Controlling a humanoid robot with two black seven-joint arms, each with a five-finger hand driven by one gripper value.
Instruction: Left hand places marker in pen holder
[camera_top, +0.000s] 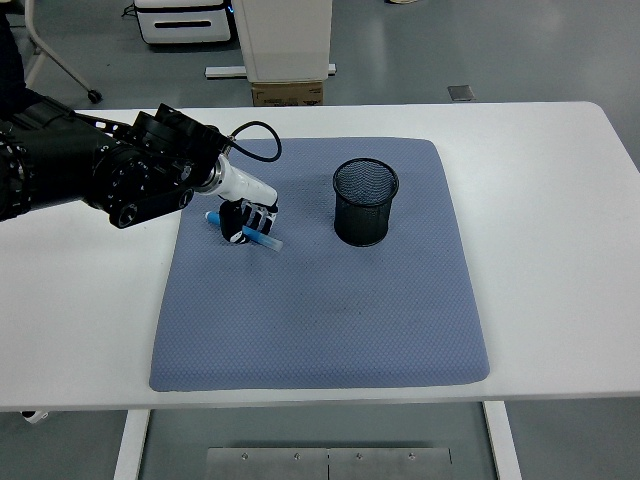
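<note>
Head view, your left hand (246, 220) sat upper left of centre, fingers curled around the blue marker (256, 236) low over the blue mat (320, 300). Black mesh pen holder (364, 202) stood upright right of it, well apart, on the mat.

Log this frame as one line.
left hand: shut on marker | marker: low over mat | pen holder: upright, empty | right: not in view

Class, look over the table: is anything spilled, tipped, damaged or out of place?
Nothing stands out. The black mesh pen holder stands upright on the flat blue-grey mat, and the left hand grips the blue marker beside it.
</note>
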